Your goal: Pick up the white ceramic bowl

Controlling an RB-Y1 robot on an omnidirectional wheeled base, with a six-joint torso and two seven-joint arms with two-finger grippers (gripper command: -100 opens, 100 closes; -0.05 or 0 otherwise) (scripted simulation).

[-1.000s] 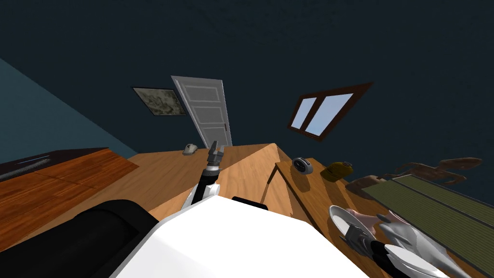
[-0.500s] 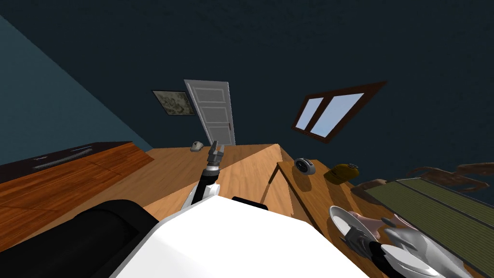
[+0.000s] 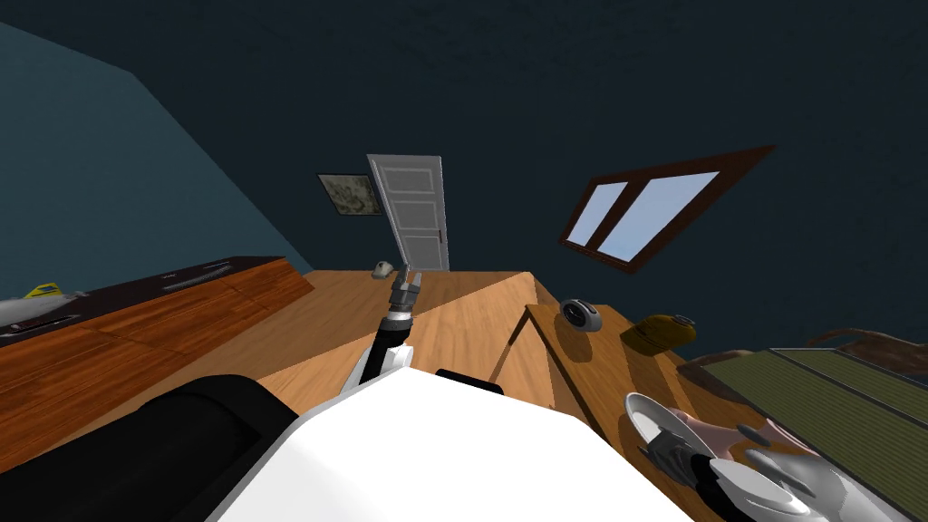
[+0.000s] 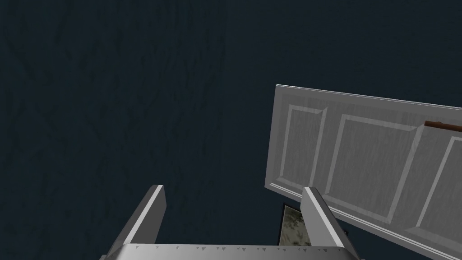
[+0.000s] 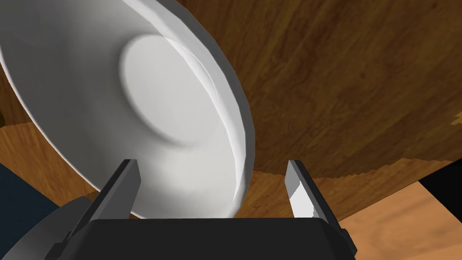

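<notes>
Your left gripper [image 3: 405, 285] is raised on the left, fingers spread on nothing and aimed toward the far white door [image 3: 419, 213]. It is well apart from the job. Moving right, the wooden table [image 3: 589, 381] runs away from you, and the white bowl [image 5: 149, 104] is at its near right end. The right gripper [image 5: 211, 163] is the one at it. Its fingers stand apart with the bowl's rim between them, one finger overlapping the bowl's white face and the other out over bare wood, not touching the rim. The bowl looks tilted across the gripper. I judge the coming move is to close across that rim wall rather than reach farther.
</notes>
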